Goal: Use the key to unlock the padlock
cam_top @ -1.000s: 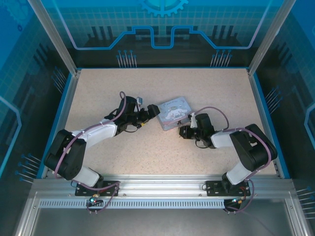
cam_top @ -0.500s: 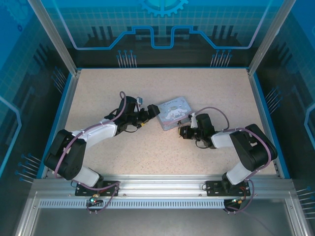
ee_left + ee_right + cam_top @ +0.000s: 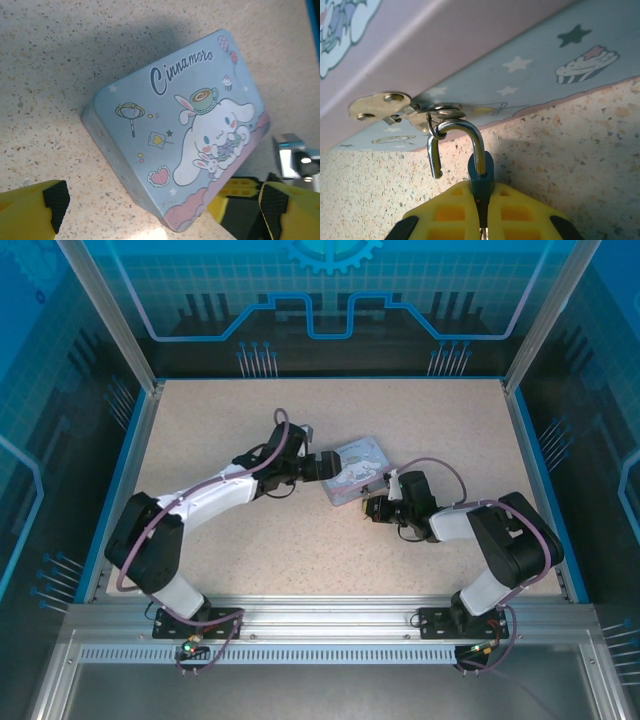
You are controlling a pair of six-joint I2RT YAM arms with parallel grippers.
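Observation:
The padlock (image 3: 481,179) has a small blue body, and my right gripper (image 3: 481,192) is shut on it just in front of the tin's front wall. Its silver shackle (image 3: 472,137) stands open, with the free end out of the body, and hooks through the ring of the tin's metal hasp (image 3: 375,107). The key is hidden. From above, the right gripper (image 3: 372,506) sits at the near long side of the pale blue cartoon tin (image 3: 358,465). My left gripper (image 3: 322,466) is open at the tin's left edge, its pads (image 3: 56,202) wide apart around the tin's (image 3: 185,125) corner.
The tin lies flat on the speckled table (image 3: 250,540) near its middle. My right gripper's yellow fingers (image 3: 240,192) show just past the tin's near long side in the left wrist view. Blue walls (image 3: 120,440) ring the table.
My left arm has reached rightward, bringing its open gripper up to the tin's left edge. The right gripper stays on the padlock and has barely moved.

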